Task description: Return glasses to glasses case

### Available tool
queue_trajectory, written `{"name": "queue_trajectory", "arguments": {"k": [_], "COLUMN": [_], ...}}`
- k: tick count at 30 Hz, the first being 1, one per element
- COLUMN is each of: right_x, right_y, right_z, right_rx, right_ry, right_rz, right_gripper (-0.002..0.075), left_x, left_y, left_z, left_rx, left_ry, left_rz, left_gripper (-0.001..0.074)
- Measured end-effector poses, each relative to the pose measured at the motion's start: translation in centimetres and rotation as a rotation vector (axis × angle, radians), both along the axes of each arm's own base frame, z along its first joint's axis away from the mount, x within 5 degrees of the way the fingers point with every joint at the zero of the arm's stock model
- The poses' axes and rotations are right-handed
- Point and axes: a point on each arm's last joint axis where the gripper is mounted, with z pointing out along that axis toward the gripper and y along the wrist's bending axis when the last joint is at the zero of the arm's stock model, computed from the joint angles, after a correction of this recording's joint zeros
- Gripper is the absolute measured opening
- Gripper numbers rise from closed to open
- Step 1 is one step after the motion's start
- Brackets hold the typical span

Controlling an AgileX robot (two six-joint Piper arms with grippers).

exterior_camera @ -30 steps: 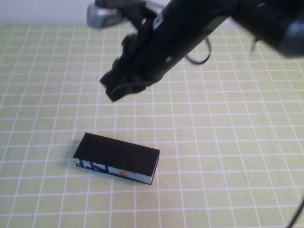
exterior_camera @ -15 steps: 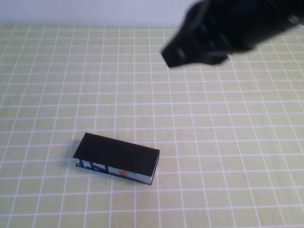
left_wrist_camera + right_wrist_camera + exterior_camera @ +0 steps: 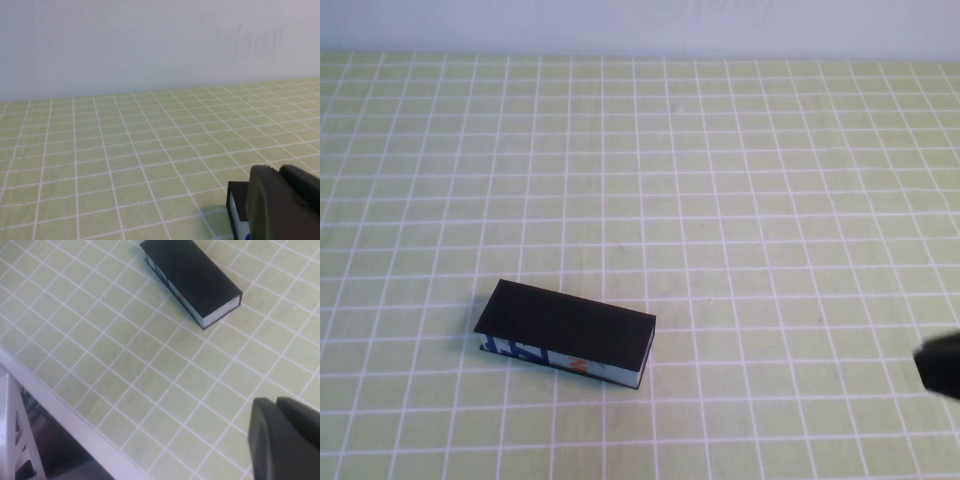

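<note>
The matte black glasses case (image 3: pixel 568 327), its front white with blue-orange print, lies on a green white-gridded mat (image 3: pixel 770 200).

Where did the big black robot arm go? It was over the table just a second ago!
The right arm swung away from above the table's far side, off toward the robot's right. Now only a dark corner, the right tool, shows at the high view's right edge. The left tool shows only in its own wrist view, beside the glasses case. The case stayed shut and did not move. No glasses are visible.
</note>
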Motion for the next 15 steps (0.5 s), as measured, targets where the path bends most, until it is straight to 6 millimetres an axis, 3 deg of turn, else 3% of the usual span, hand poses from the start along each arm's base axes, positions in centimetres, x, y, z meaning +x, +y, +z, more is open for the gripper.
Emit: {"name": "queue_trajectory", "arguments": {"k": [8, 15], "right_x": [-2.9, -2.2], "right_y": [-2.8, -2.9], "right_z": [-6.7, -9.6], "right_rx": [-0.052, -0.054], "right_ry": [0.054, -0.013], "right_rz": [-0.039, -0.081], "right_gripper": [-0.0011, -0.0011], "left_x": [0.0, 0.0], "left_y": [0.0, 0.0], "left_z": [0.0, 0.0], "left_rx": [0.0, 0.0], "left_ry": [0.0, 0.0], "left_rz": [0.0, 0.0], "left_gripper": [-0.0002, -0.0002]}}
